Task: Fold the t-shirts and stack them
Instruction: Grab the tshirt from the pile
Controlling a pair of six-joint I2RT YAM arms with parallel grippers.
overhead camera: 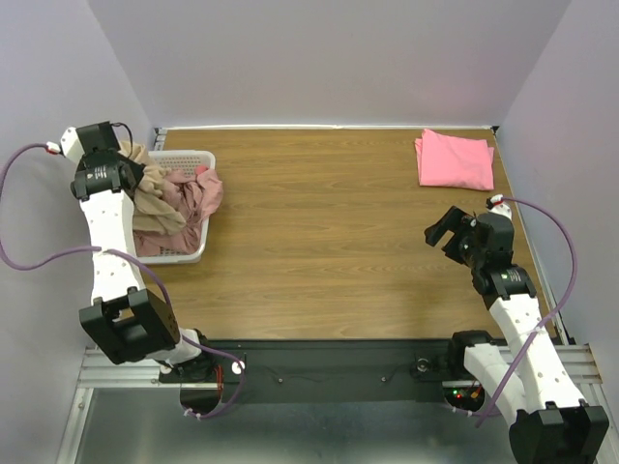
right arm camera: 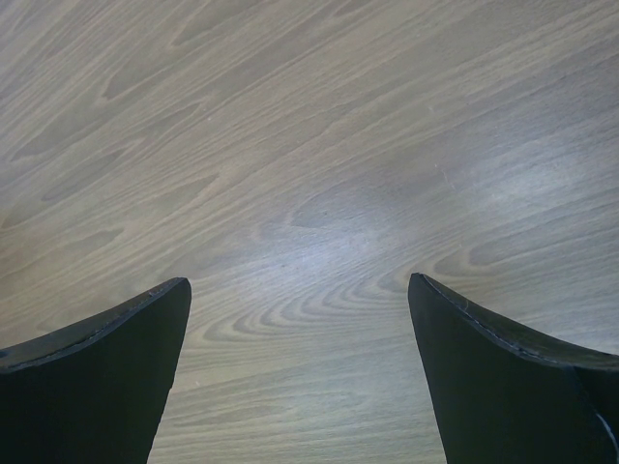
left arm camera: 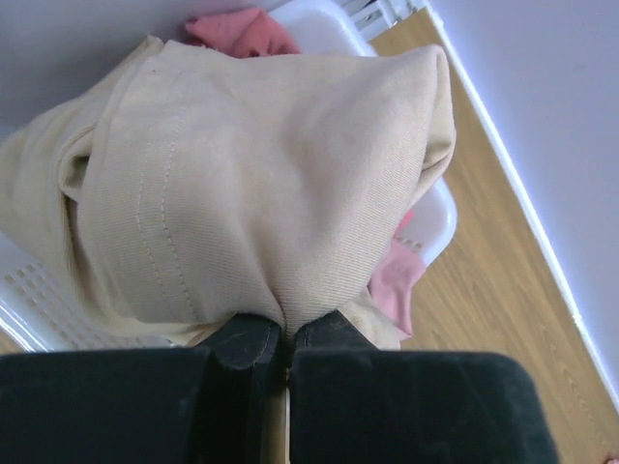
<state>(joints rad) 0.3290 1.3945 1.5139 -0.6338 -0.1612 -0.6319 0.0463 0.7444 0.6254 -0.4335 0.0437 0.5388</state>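
Tan cloth of the large t-shirt (left arm camera: 261,174) is pinched between the two fingers of the left gripper (left arm camera: 287,333), whose jaws are closed on a fold of the fabric; the shirt bulges up out of the white mesh basket (overhead camera: 193,157), which sits at the far left of the wooden table (overhead camera: 319,222); part of the tan cloth hangs over the basket's left side. Dusty-pink t-shirt (overhead camera: 189,198) lies bunched in the basket just beside the tan one and drapes over the right rim; a salmon-red t-shirt (left arm camera: 242,34) shows behind the tan cloth in the left wrist view. Bright pink t-shirt (overhead camera: 455,159) lies folded flat at the far right corner of the table, well apart from the basket. Right gripper (overhead camera: 440,230) hovers above bare wood near the right edge, on the near side of the folded shirt; its jaws are spread wide and hold nothing; the right wrist view shows wood grain between the two fingertips.
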